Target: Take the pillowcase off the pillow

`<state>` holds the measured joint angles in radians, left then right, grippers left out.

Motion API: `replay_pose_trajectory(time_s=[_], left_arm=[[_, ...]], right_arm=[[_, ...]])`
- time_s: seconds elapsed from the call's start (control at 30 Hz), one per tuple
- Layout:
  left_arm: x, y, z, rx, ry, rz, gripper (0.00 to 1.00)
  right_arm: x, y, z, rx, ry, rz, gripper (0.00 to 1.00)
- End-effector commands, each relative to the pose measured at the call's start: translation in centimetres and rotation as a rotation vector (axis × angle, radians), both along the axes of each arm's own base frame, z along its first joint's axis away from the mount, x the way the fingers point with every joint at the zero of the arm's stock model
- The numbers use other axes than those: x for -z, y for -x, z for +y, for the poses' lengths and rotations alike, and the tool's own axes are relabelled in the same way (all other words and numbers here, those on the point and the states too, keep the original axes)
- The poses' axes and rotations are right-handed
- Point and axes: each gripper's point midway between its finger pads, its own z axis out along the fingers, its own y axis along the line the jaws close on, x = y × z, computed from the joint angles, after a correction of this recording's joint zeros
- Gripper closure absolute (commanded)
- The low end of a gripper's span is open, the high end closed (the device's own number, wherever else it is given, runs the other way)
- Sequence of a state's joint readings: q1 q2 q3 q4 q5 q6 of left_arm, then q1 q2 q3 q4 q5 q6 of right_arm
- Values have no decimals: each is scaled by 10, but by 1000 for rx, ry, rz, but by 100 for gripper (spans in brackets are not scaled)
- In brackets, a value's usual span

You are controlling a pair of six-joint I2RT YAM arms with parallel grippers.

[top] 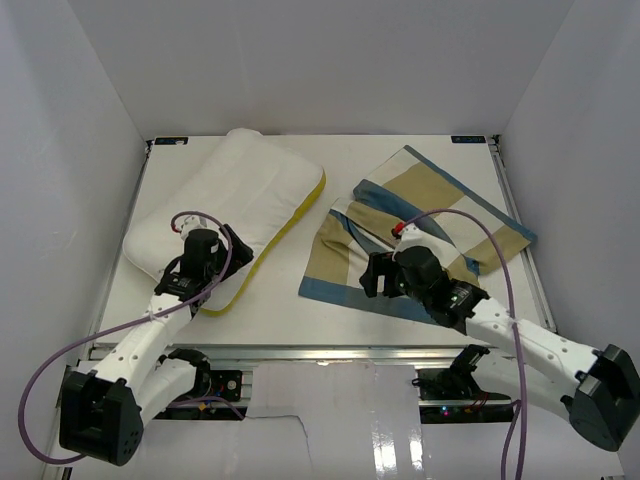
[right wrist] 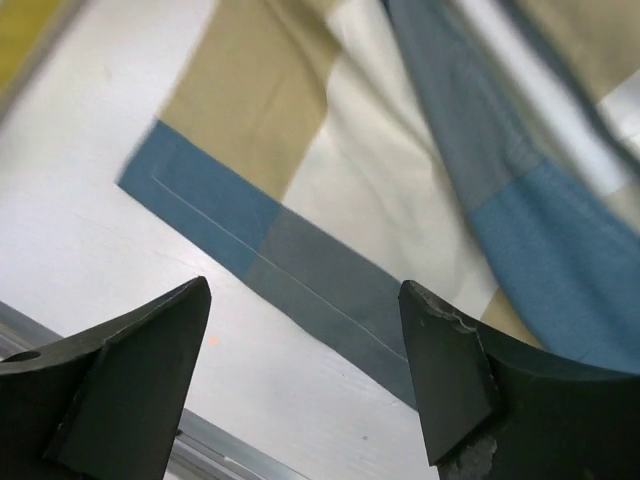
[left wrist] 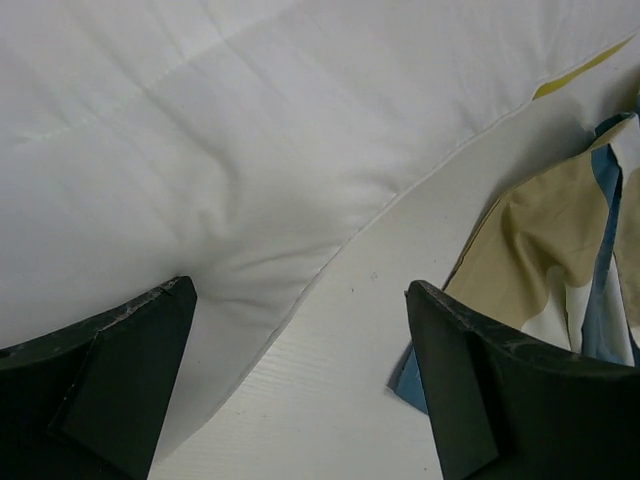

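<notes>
Plainly, the pillowcase (top: 425, 185) is lying mid-right, apart from the pillow (top: 240, 190). Left claw (left wrist: 300, 290) and right claw (right wrist: 303, 288) are gaping wide, gripping nothing.

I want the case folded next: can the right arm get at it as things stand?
Probably yes. The right claw hangs open just above the case's blue border, with nothing between them. The pillow lies apart on the left, out of the way.

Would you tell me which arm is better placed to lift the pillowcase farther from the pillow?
Probably right. The right gripper is over the blue border of the pillowcase, jaws open; the left gripper is at the edge of the pillow, with table between it and the fabric.
</notes>
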<state>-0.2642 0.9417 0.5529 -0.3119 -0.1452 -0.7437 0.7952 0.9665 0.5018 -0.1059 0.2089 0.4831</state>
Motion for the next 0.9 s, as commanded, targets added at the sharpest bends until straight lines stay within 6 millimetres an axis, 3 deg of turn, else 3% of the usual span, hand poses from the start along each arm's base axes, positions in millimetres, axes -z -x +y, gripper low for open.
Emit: replay_pose_trajectory(time_s=[0.0,0.07,0.13,0.17,0.2,0.27,0.3,0.4,0.53,0.57,0.6,0.67,0.7,0.77,0.8,0.87], left_arm=[[5,-1,19,-100,-47,0,2],[14,0,21,-113,-60,14,2],[22,0,19,-104,-60,34,2],[30,-2,19,-102,-63,53,2],[34,-2,17,-95,-60,63,2],[42,-4,10,-75,-34,76,2],[43,-5,6,-63,-19,74,2],[45,-6,-13,-7,67,78,2],[42,-5,-37,39,194,56,2],[39,-6,-39,38,205,38,2],[39,-3,-43,48,210,25,2],[34,-7,-41,27,206,-27,2],[37,-4,-39,21,202,-29,2],[28,-4,-37,7,213,-64,2],[28,-3,-37,5,218,-71,2],[19,-5,-38,6,234,-103,2]], right_arm=[[-48,-10,-23,76,59,-100,15],[-66,-15,-46,169,117,-119,9],[-78,-33,-78,310,174,-161,4],[-76,-40,-88,343,196,-149,4],[-74,-52,-113,435,203,-125,4],[-60,-61,-132,498,210,-62,4],[-54,-66,-155,591,213,-35,4],[-35,-73,-189,756,209,-18,4],[-17,-99,-208,820,120,-9,5],[-1,-104,-207,800,116,51,5],[-7,-120,-211,809,79,27,6],[13,-135,-209,776,79,77,7],[8,-149,-207,764,54,44,7],[22,-165,-205,727,55,79,7],[14,-179,-202,706,41,67,7],[28,-195,-198,619,10,93,7]])
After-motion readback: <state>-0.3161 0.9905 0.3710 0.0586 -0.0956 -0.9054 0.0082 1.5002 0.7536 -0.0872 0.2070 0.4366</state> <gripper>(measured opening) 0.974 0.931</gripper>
